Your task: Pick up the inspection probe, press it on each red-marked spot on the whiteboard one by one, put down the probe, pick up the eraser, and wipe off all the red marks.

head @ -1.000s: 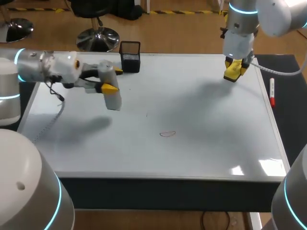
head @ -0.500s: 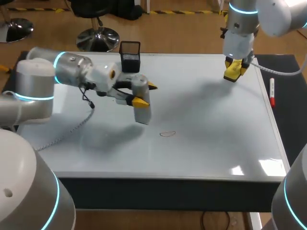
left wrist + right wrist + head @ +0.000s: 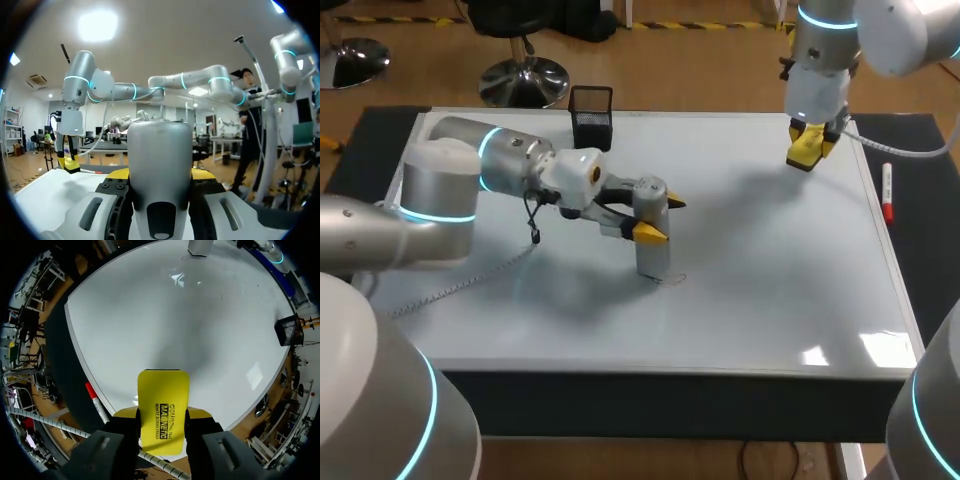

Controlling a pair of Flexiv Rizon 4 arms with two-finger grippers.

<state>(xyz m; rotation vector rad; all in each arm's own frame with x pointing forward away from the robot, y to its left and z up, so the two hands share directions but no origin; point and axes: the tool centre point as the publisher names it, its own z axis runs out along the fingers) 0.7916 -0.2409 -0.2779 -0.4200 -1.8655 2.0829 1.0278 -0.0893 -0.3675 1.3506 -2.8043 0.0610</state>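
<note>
While left claw (image 3: 661, 218) clamps probe (image 3: 653, 252) — tip beside red mark (image 3: 674, 279).

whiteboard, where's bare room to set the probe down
Free: the wide stretch of whiteboard between the probe and the right edge, nearer than the eraser in the right tool; also the near strip. Crowded: the middle, where the left tool holds the probe at the red mark, and by the black mesh holder.

Head view: high behind, facing down, whole whiteboard (image 3: 770, 280) covered. Left wrist view: low, near-level, tight behind the probe (image 3: 160, 160). Right wrist view: overhead, facing down past the eraser (image 3: 163, 405); shares whiteboard, seemingly probe too.
</note>
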